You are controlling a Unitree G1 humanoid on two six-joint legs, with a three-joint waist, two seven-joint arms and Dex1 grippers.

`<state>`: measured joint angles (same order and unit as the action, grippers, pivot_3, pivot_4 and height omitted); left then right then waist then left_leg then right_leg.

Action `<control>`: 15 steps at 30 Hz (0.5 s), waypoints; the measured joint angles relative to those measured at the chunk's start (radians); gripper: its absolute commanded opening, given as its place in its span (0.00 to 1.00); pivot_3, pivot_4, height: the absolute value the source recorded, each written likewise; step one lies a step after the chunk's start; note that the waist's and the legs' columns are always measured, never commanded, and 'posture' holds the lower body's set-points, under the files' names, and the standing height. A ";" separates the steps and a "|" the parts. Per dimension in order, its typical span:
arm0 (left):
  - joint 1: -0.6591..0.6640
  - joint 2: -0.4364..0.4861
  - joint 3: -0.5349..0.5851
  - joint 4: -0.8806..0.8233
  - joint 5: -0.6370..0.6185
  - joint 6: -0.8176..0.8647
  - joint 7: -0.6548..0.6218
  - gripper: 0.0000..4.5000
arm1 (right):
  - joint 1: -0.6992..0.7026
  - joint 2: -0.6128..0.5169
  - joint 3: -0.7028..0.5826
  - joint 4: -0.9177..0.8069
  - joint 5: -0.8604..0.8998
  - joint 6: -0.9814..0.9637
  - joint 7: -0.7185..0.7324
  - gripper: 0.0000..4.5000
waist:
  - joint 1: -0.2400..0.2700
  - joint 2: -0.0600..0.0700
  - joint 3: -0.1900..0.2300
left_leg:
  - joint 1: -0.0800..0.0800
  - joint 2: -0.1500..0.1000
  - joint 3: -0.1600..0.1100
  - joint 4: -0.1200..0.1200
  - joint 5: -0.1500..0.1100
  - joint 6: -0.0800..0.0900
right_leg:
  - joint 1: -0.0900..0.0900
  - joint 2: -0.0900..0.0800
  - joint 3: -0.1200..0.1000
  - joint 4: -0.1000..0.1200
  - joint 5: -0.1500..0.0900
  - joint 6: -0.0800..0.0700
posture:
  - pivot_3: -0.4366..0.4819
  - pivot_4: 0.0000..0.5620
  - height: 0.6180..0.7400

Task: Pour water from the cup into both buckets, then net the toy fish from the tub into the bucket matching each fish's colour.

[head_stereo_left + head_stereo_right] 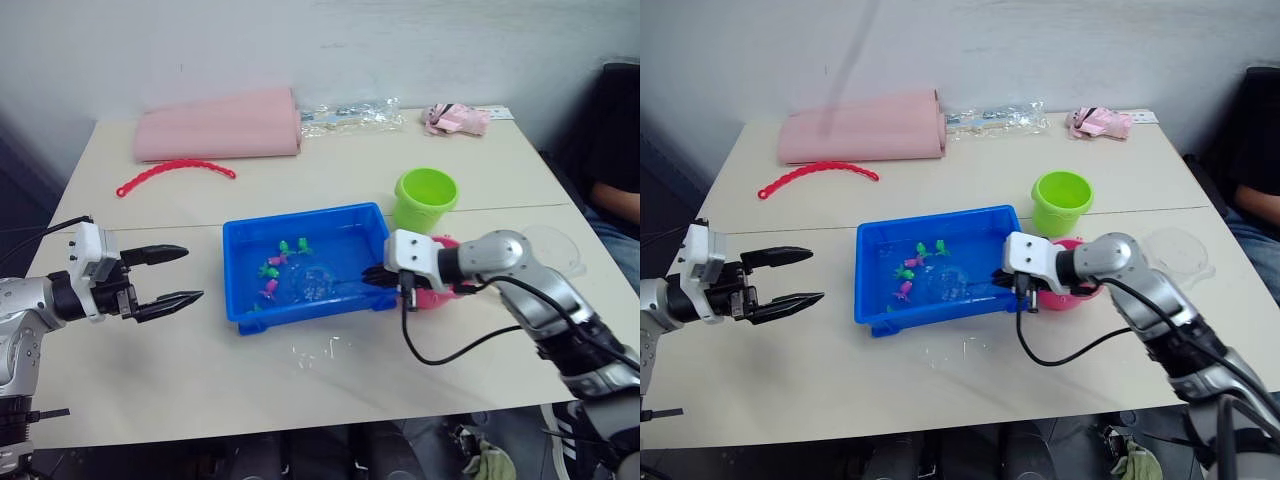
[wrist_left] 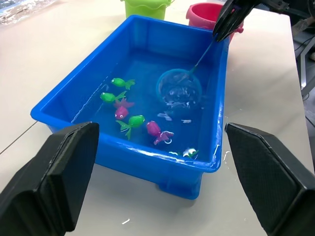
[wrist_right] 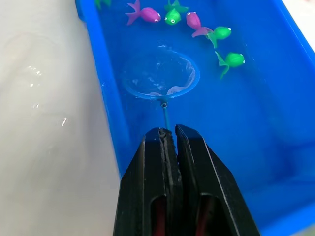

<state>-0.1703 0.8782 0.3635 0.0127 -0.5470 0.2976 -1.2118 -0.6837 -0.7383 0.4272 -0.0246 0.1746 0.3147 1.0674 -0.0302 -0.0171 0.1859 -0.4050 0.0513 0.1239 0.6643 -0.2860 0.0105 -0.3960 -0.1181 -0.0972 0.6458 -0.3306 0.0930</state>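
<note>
1 right tool (image 3: pixel 169 132) pinches net (image 3: pixel 160 73) in tub (image 1: pixel 240 238).

toy fish (image 2: pixel 129 122) and net (image 2: pixel 180 89) in tub (image 1: pixel 243 300), buckets (image 1: pixel 425 199) right of it

My right end effector (image 1: pixel 376 277) and wrist hide most of the pink bucket (image 1: pixel 446 291) from me. The net (image 3: pixel 160 73) handle vanishes between the closed fingers (image 3: pixel 189 147). I can see that the mesh holds no fish. The cup (image 1: pixel 1178 250), far right, is hard to make out against the tabletop (image 1: pixel 350 180)
</note>
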 measured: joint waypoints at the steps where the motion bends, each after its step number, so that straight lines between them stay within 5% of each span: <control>1: 0.001 0.000 0.000 -0.001 0.000 0.000 0.001 0.99 | -0.001 0.009 0.003 0.007 -0.011 0.002 0.008 0.00 | 0.000 0.000 0.000 | 0.000 0.000 0.000 0.000 0.000 0.000 | 0.000 0.000 0.000 0.000 0.000 0.000 | 0.48 0.27 1.00; 15: 0.017 0.009 0.004 -0.002 0.005 -0.001 0.000 0.99 | -0.055 0.218 0.017 0.111 -0.098 0.049 0.026 0.00 | -0.001 0.000 0.000 | 0.000 0.001 0.001 0.000 0.000 -0.001 | -0.001 0.001 0.000 0.004 0.000 0.000 | 0.48 0.27 1.00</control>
<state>-0.1534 0.8875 0.3673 0.0103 -0.5422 0.2961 -1.2120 -0.7386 -0.5200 0.4437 0.0863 0.0766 0.3639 1.0935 -0.0316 -0.0171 0.1859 -0.4052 0.0522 0.1245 0.6638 -0.2862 0.0092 -0.3968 -0.1169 -0.0967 0.6495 -0.3307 0.0930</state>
